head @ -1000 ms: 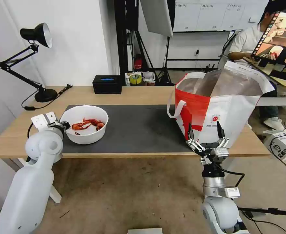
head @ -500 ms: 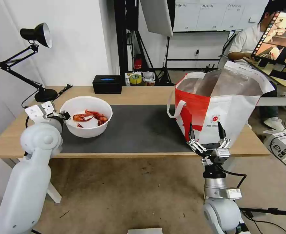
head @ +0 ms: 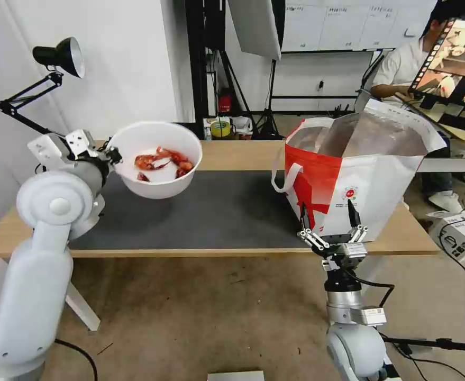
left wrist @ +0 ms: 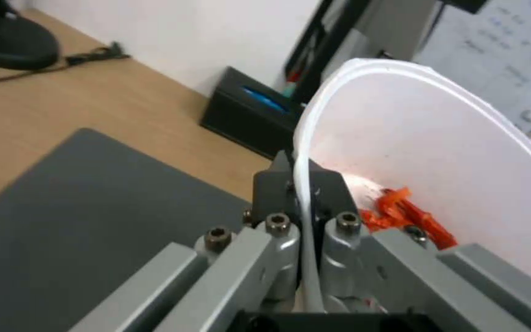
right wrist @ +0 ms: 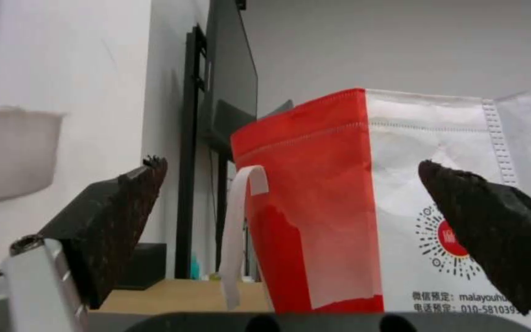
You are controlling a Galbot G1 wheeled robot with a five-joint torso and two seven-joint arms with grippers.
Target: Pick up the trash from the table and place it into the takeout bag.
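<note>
The left gripper, pinching the rim of the bowl, is lifting it clear of the table, where it sat a second ago, so the carry toward the bag is starting. The right gripper is waiting spread open, just in front of the bag.

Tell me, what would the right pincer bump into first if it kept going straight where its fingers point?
Probably the takeout bag. The open right pincer points at its red-and-white side; how far off it sits is unclear.
</note>
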